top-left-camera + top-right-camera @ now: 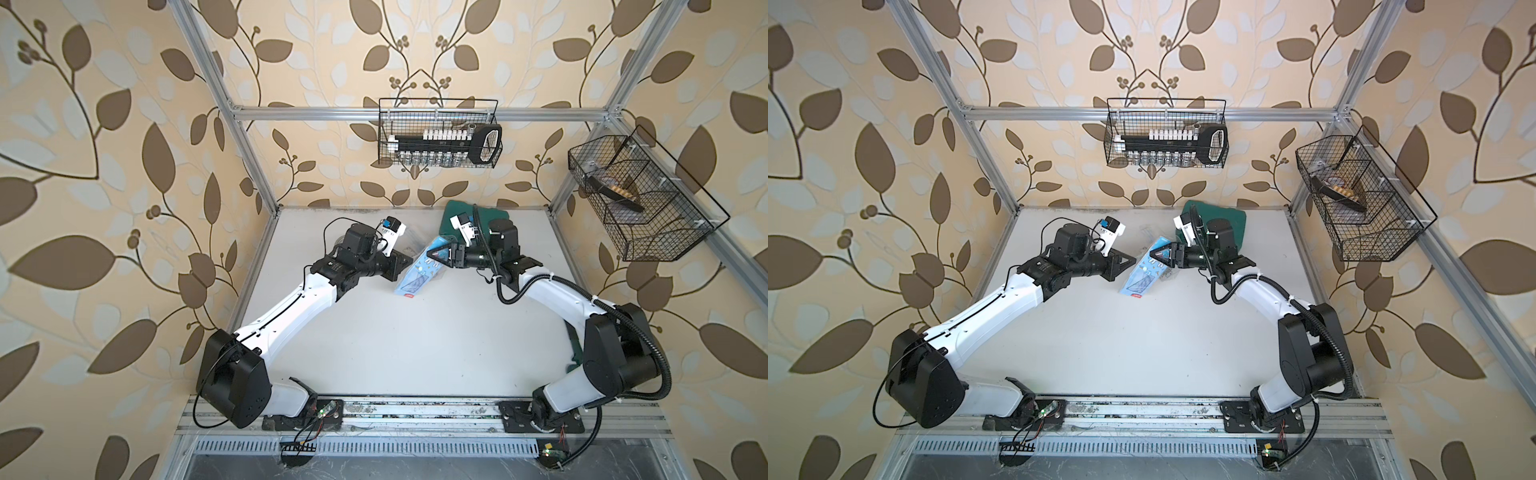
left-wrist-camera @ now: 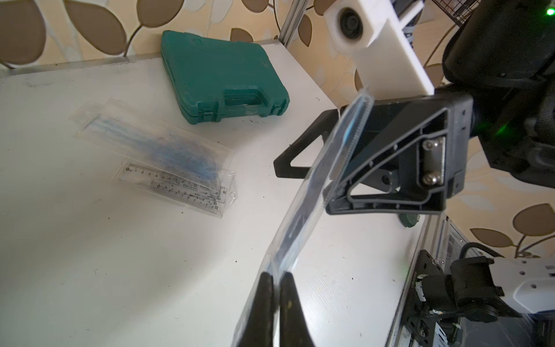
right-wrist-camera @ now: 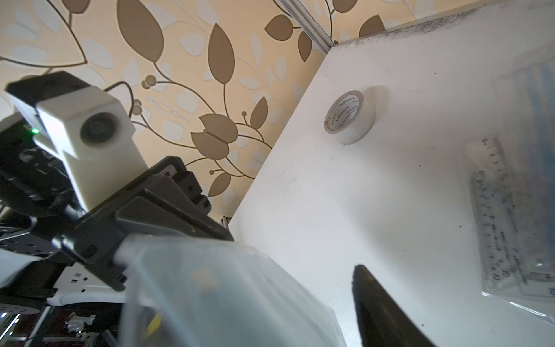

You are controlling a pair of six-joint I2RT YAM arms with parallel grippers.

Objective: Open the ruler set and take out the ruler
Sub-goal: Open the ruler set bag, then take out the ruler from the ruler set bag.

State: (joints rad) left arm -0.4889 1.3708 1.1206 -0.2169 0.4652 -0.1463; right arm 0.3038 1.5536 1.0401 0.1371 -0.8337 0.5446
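White table (image 1: 415, 353), leaf-patterned wallpaper (image 1: 83, 166), aluminium frame (image 1: 332, 113)

Both top views look steeply down from high above my base rail (image 1: 415, 411) toward the back wall. They cover the whole table (image 1: 415, 332) from afar, nearly identically.

My left wrist camera (image 3: 96, 129) faces the green case (image 2: 222, 78). My right wrist camera (image 2: 350, 22) faces the tape roll (image 3: 350, 117). Each sits close and sees the other.

Both wrist views share the ruler set (image 2: 303, 216) and the clear rulers (image 2: 180, 186) on the table.
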